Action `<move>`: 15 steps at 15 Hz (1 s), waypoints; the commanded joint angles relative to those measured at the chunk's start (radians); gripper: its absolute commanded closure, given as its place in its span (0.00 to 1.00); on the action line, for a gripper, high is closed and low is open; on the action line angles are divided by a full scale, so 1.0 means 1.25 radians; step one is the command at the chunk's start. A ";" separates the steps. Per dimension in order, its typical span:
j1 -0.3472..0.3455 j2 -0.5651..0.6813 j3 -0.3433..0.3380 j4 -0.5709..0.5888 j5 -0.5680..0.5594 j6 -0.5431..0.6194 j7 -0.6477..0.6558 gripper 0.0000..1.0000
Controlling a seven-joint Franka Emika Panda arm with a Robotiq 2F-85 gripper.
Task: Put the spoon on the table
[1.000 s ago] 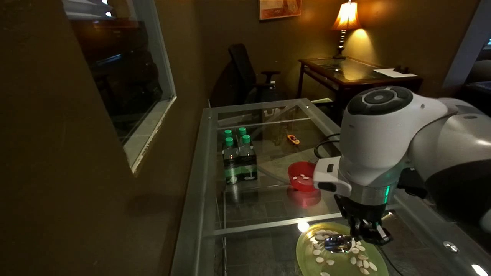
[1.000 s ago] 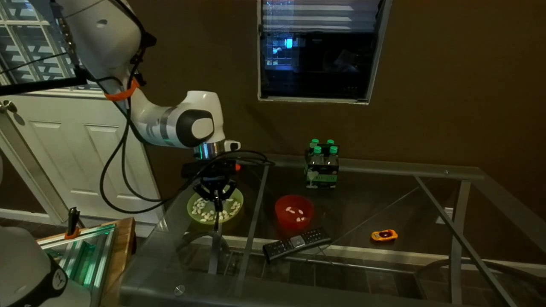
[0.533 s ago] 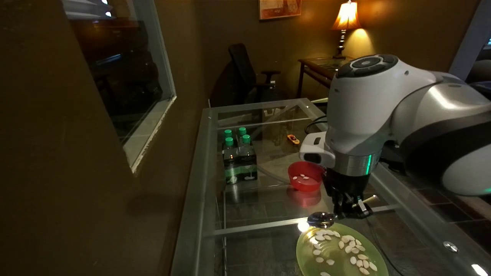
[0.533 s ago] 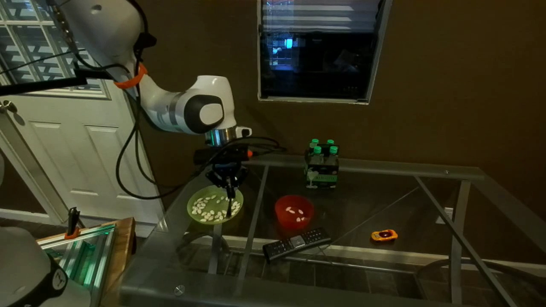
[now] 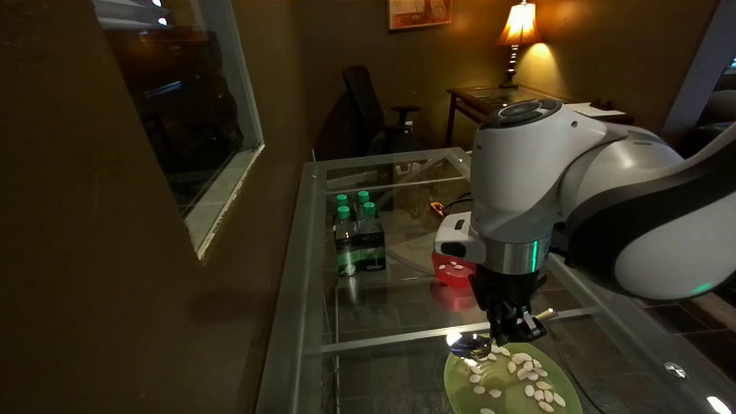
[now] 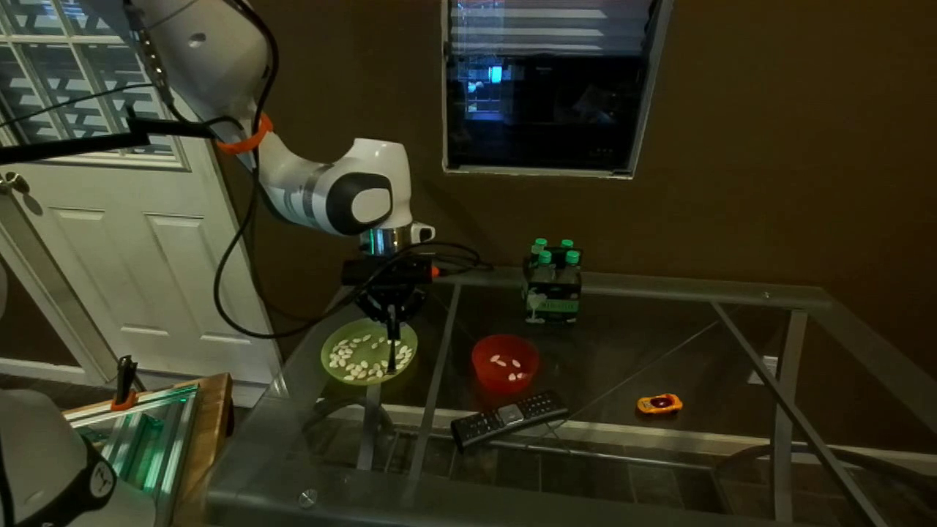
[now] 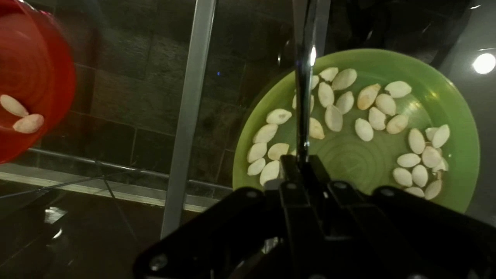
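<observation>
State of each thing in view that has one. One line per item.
gripper: shut on the spoon
spoon: held; contact with the green plate unclear
green plate: upright, pale seeds in it
red bowl: upright, a few pale seeds inside
bottles: four, upright, caps on
remote: lying face up on the table
small orange object: resting on the table
lamp: lit

Plate (image 7: 463, 131) green — bowl (image 7: 60, 73) red; seeds (image 7: 364, 130) cream — gripper (image 7: 303, 163) black.

We hold our arm (image 6: 293, 183) bent, wrist (image 5: 509, 256) near upright, with the tool (image 7: 301, 161) pointing down and its fingers (image 7: 291, 197) clamped close together.
</observation>
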 commanded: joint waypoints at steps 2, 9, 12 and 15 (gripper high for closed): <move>-0.007 0.052 0.020 0.031 0.027 0.015 -0.040 0.97; -0.010 0.120 0.029 0.039 0.008 0.057 -0.037 0.97; -0.015 0.139 0.037 0.038 0.015 0.066 -0.045 0.97; -0.009 0.133 0.035 0.036 0.006 0.059 -0.036 0.97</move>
